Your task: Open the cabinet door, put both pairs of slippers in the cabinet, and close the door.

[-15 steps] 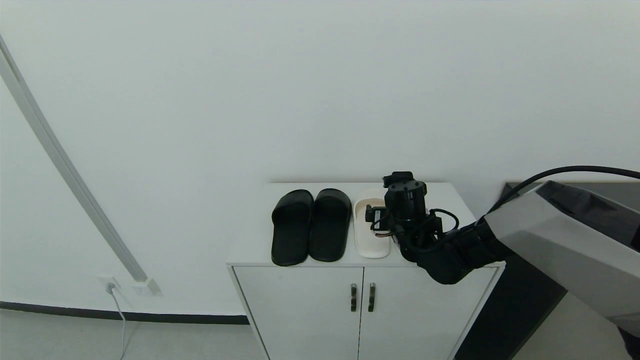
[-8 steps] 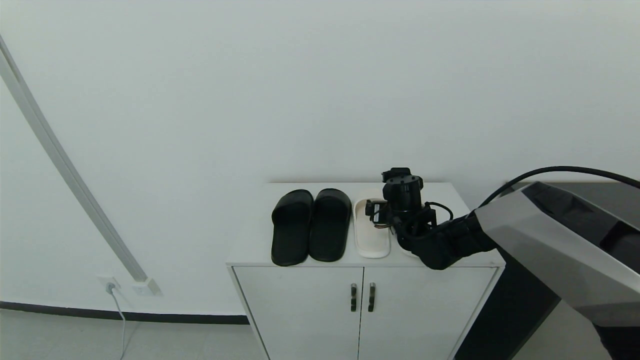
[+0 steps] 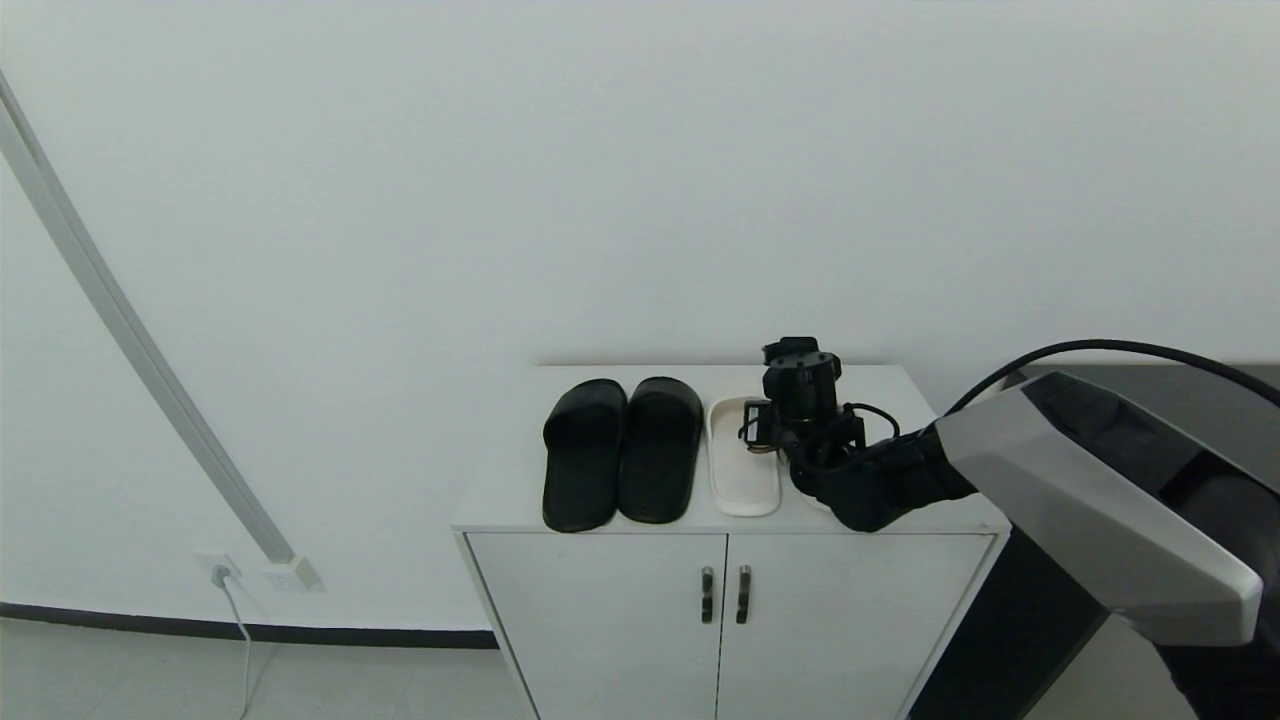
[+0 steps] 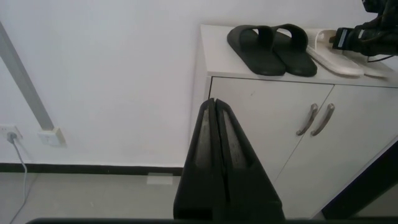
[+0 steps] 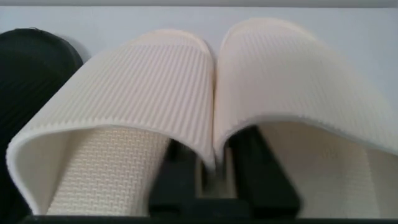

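Note:
A white cabinet (image 3: 600,620) stands against the wall, both doors closed, with two dark handles (image 3: 725,594) at the middle. On its top lie a pair of black slippers (image 3: 620,452) on the left and a pair of cream slippers (image 3: 742,480) on the right. My right gripper (image 3: 795,378) sits over the cream pair and hides most of the right one. In the right wrist view one finger lies under each strap, and the right gripper (image 5: 213,167) is closing on the adjoining inner sides of the cream slippers (image 5: 143,81). My left gripper (image 4: 214,149) hangs shut and empty, low in front of the cabinet's left side.
A wall rises right behind the cabinet top (image 3: 500,500). A slanted grey conduit (image 3: 130,340) runs down to a wall socket with a cable (image 3: 222,575) at the lower left. Open floor lies left of the cabinet. A dark surface (image 3: 1020,600) adjoins its right side.
My right arm has pushed forward towards the wall, sliding the gripper further into the cream slippers. The slippers and the cabinet doors have stayed put.

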### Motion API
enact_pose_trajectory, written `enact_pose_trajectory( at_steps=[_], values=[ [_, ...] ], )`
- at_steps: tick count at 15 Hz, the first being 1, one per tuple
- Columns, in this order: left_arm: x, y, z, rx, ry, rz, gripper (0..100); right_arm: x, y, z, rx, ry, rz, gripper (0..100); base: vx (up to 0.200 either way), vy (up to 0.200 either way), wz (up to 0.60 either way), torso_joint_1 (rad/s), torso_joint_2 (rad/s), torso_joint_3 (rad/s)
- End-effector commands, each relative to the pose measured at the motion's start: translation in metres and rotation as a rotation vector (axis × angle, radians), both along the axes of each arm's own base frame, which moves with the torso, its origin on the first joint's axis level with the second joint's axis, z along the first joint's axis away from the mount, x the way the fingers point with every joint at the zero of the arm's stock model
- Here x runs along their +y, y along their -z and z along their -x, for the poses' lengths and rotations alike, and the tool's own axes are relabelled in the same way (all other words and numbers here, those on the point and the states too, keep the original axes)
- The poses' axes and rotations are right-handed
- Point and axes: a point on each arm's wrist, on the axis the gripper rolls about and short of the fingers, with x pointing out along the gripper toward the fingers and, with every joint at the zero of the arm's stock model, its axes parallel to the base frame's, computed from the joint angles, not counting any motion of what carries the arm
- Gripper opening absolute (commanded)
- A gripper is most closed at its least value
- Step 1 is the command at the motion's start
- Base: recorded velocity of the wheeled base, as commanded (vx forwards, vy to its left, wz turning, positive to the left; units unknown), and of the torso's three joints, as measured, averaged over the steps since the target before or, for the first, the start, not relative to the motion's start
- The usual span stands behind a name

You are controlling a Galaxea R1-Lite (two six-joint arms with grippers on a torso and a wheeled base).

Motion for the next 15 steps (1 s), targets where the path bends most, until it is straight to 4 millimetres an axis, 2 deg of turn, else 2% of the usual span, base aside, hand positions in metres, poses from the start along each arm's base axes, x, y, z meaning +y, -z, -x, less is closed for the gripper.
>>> enact_pose_trajectory(
  at_steps=[1, 4, 7, 9, 10, 12, 15],
  values=[
    [0.0, 0.0, 0.0, 0.0, 0.0, 0.001, 0, 0.0, -0.002, 0.001, -0.004, -0.001, -0.003, 0, 0.0, 0.0, 0.0, 0.0, 0.0, 0.0],
    [0.0, 0.0, 0.0, 0.0, 0.0, 0.001, 0, -0.001, -0.01, 0.004, -0.015, 0.001, -0.008, 0, 0.0, 0.0, 0.0, 0.0, 0.0, 0.0],
    [0.0, 0.0, 0.0, -0.002, -0.003, 0.002, 0, -0.01, -0.042, 0.025, -0.039, -0.007, -0.008, 0, 0.0, 0.0, 0.0, 0.0, 0.0, 0.0],
    [0.0, 0.0, 0.0, -0.002, -0.003, 0.001, 0, -0.024, -0.06, 0.052, -0.029, -0.029, 0.03, 0, 0.0, 0.0, 0.0, 0.0, 0.0, 0.0],
    [0.0, 0.0, 0.0, -0.002, -0.003, 0.001, 0, -0.026, -0.064, 0.059, -0.027, -0.038, 0.037, 0, 0.0, 0.0, 0.0, 0.0, 0.0, 0.0],
    [0.0, 0.0, 0.0, -0.002, -0.003, 0.001, 0, -0.034, -0.078, 0.103, -0.013, -0.207, 0.024, 0, 0.0, 0.0, 0.0, 0.0, 0.0, 0.0],
    [0.0, 0.0, 0.0, -0.002, -0.003, -0.002, 0, -0.046, -0.083, 0.151, -0.027, -0.422, 0.066, 0, 0.0, 0.0, 0.0, 0.0, 0.0, 0.0]
  ],
)
